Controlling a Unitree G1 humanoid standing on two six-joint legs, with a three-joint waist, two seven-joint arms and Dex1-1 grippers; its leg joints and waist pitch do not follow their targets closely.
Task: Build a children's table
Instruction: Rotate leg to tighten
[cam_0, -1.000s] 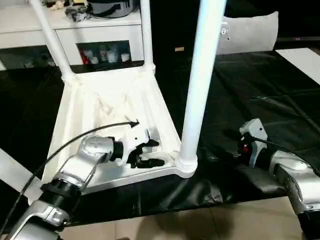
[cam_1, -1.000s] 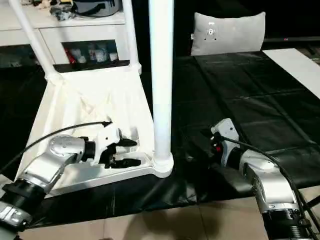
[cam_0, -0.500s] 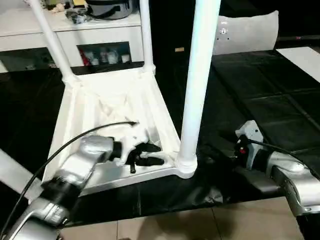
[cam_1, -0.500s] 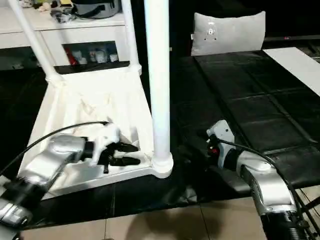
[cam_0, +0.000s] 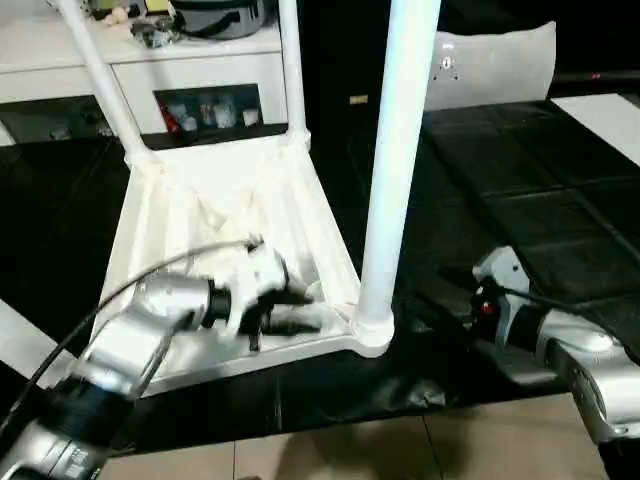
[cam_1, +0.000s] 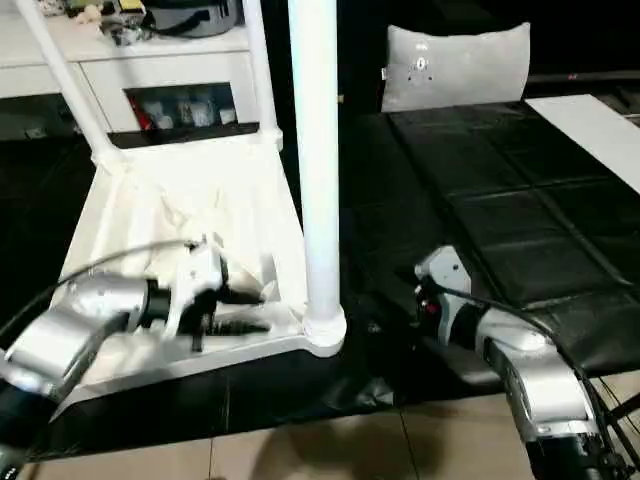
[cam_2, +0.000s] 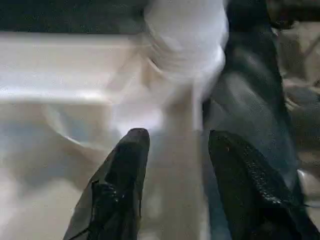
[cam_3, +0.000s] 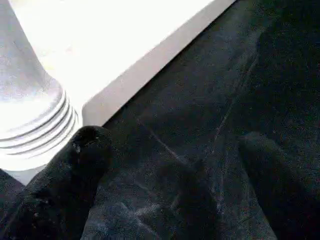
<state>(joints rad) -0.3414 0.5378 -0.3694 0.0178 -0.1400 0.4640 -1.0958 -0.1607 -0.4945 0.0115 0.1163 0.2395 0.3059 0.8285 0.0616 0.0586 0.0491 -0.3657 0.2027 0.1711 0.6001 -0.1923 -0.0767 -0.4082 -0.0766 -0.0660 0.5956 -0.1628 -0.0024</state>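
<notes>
Inverted children's table top (cam_0: 215, 215) at centre left of the head views, on the black floor covering (cam_0: 520, 200), ribbed underside up. 4 legs upright in corner sockets: 2 far legs (cam_0: 100, 80) (cam_0: 291, 70) at upper left, 1 near left leg cut by the left edge, 1 near leg (cam_0: 400, 170) at centre, its ribbed collar (cam_0: 372, 330) seated in the near corner. Left claw (cam_0: 290, 310) at the top's near rim, shifted slightly toward upper left against 1 second ago and now motion-blurred; fingers (cam_2: 127, 170) apart in the left wrist view, over the white rim close to the near leg's base, no grip evident. Right claw (cam_3: 170, 190) wide open, empty, on the black covering just beside the collar, place little changed. Probable meaning: near leg released after seating, 4th socket already filled. Hard to make out: 4th leg, the white bar (cam_0: 25, 345) cut by the lower left edge; near left socket, hidden behind the left forearm; leg tops, cut by the upper edge; contact between left fingers and rim, blurred.
</notes>
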